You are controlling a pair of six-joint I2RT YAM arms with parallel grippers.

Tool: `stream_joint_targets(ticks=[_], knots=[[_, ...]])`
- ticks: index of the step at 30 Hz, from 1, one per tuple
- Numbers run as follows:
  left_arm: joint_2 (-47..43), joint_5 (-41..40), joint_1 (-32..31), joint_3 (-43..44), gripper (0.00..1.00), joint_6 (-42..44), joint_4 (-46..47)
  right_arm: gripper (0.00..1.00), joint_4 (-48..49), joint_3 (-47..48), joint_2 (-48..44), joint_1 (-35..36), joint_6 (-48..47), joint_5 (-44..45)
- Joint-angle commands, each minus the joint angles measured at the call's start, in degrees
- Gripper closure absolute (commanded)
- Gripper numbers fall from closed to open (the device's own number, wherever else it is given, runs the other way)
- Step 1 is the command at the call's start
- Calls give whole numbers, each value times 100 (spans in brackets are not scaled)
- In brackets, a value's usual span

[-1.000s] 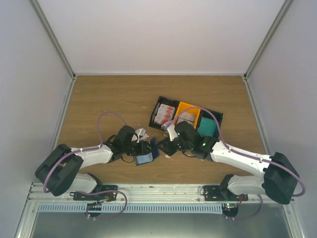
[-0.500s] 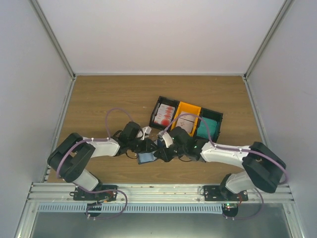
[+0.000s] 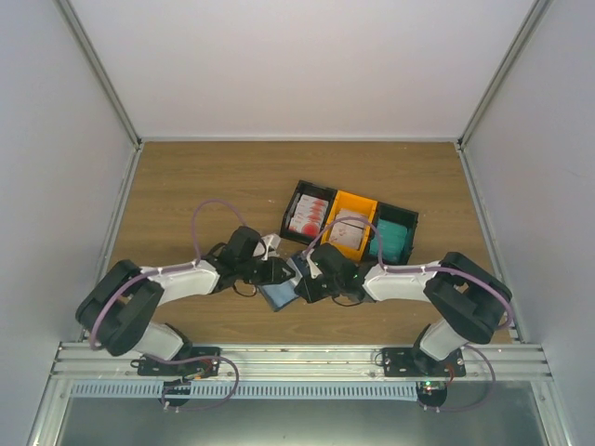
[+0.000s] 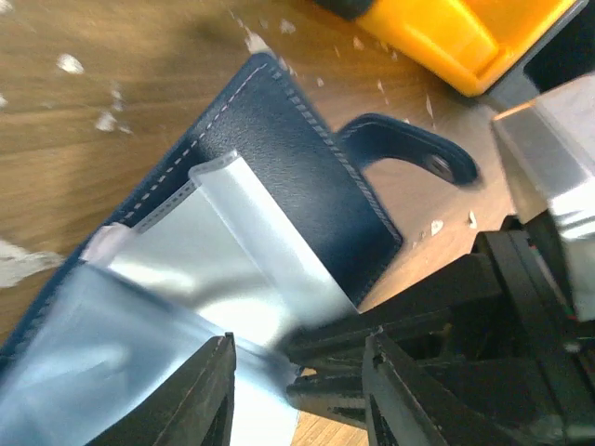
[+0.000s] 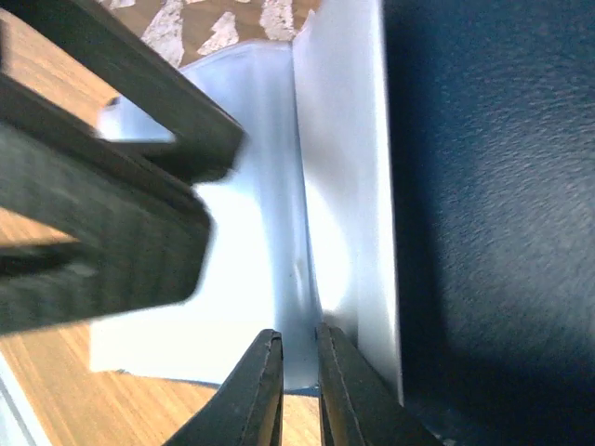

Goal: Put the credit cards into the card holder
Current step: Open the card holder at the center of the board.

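A black box (image 3: 291,209), an orange box (image 3: 353,198) and a second black box (image 3: 413,221) holding something teal are sitting in a row on the wooden tabletop (image 3: 204,186). White scraps (image 4: 70,63) are lying scattered on the wood.

Print on the credit cards (image 3: 310,216) is too small to read.

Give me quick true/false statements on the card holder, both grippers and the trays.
1. The card holder lies open. True.
2. The right gripper is at the card holder's clear sleeve. True.
3. The red-and-white credit cards sit in the orange tray. False: they are in the black tray, left of the orange tray.
4. The left gripper holds a card. False: its fingers stand apart with no card between them.
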Motion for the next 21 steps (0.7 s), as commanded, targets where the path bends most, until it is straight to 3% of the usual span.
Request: stream_joint_targets(ticks=[1, 5, 10, 15, 21], knots=[[-694, -1046, 31, 41, 58, 166, -724, 83, 8, 11, 138, 32, 244, 467], [-1168, -1631, 30, 11, 49, 195, -1323, 76, -44, 60, 242, 76, 279, 522], [-1280, -1661, 31, -142, 44, 121, -1502, 67, -136, 180, 389, 131, 280, 622], [-1045, -1394, 26, -244, 45, 69, -1314, 61, -239, 284, 467, 185, 213, 763], [-607, -1044, 25, -237, 48, 24, -1159, 61, -233, 310, 584, 222, 218, 736]])
